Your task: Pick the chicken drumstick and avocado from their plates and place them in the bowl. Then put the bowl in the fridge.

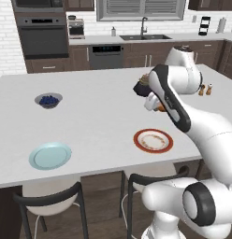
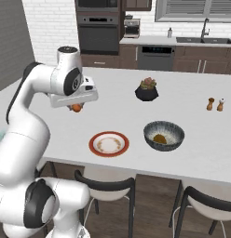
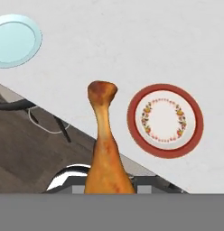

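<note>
Gripper [image 2: 76,107] clenched on chicken drumstick [image 3: 104,144], high over table [image 1: 99,116]. Only fat end pinched, so it may slip n fall before bowl [image 2: 164,135]. Avocado [image 2: 159,138] already inside, drop could bump it.

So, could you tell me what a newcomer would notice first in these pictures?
Probably the chicken drumstick hanging in the gripper above the white counter, bone end out. Next, the orange-rimmed plate near the front edge, and the patterned bowl to its right with the avocado inside.
</note>
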